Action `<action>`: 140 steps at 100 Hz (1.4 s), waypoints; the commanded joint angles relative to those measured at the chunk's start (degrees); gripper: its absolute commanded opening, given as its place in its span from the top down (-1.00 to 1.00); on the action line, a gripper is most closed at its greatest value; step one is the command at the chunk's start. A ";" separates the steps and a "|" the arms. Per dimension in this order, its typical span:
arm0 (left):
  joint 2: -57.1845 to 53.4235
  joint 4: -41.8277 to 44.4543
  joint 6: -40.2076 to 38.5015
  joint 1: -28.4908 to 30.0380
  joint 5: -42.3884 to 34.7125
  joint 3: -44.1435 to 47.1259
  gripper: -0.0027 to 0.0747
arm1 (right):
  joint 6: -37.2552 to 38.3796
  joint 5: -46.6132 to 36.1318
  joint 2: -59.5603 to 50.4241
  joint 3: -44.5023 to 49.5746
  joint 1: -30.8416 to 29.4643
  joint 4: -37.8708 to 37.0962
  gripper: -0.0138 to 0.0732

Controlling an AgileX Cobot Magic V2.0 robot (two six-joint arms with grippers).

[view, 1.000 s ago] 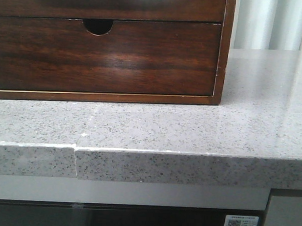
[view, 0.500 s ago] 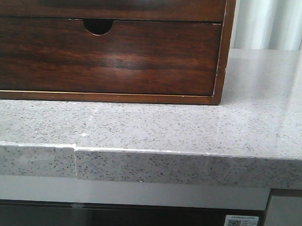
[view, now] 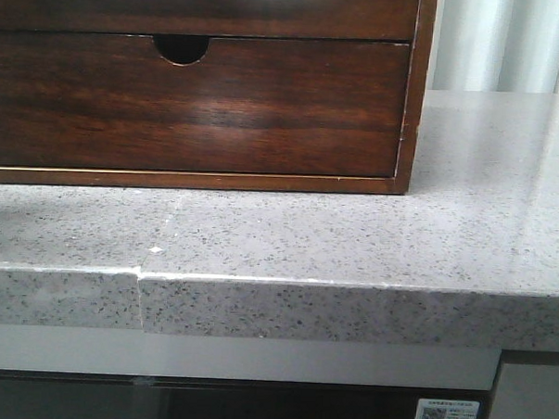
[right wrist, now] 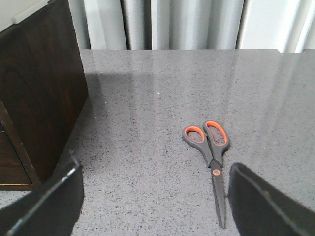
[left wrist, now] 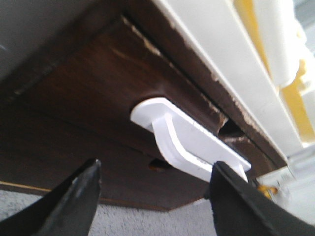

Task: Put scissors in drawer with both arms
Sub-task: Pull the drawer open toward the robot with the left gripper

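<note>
The step in hand looks like the opening of the drawer [left wrist: 98, 118]: the left gripper [left wrist: 152, 196] hovers close in front of the dark wood cabinet [right wrist: 39, 83], jaws spread wide and holding nothing. Between its two black fingers [left wrist: 74, 196] a white plastic handle [left wrist: 187, 140] sticks out from the upper drawer's front. The fingers sit at either side of the handle but do not touch it.

In the front view the lower drawer with the half-round notch [view: 181, 47] shows below part of the upper one, standing on the grey speckled countertop [view: 352, 241]; neither arm is in sight there.

The scissors [right wrist: 211, 157] lie flat on the countertop, well apart from the cabinet, at about 3 o'clock from it in the right wrist view. Their orange-lined grey handles point to 12 o'clock, the closed blades to 6. The right gripper [right wrist: 155, 196] hangs over them, also wide open and empty, the blades lying nearer its right-hand finger.

Next, I judge, the left jaws must close on the handle and pull straight outward, while the right lowers squarely over the scissors
</note>
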 commanded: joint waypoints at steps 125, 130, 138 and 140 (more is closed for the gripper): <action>18.29 -5.51 0.67 -0.08 19.84 -12.55 0.60 | -0.56 -4.75 0.82 -1.95 -0.23 0.24 -0.57; 18.29 -5.51 0.67 -0.08 21.08 -12.55 0.65 | -0.56 -4.75 0.82 -1.95 -0.23 0.24 -0.57; 18.29 -5.51 0.67 -0.08 23.78 -12.55 0.72 | -0.56 -4.75 0.82 -1.95 -0.23 0.24 -0.57; 18.29 -5.51 0.67 -0.08 24.32 -12.55 0.74 | -0.56 -4.75 0.82 -1.95 -0.23 0.24 -0.57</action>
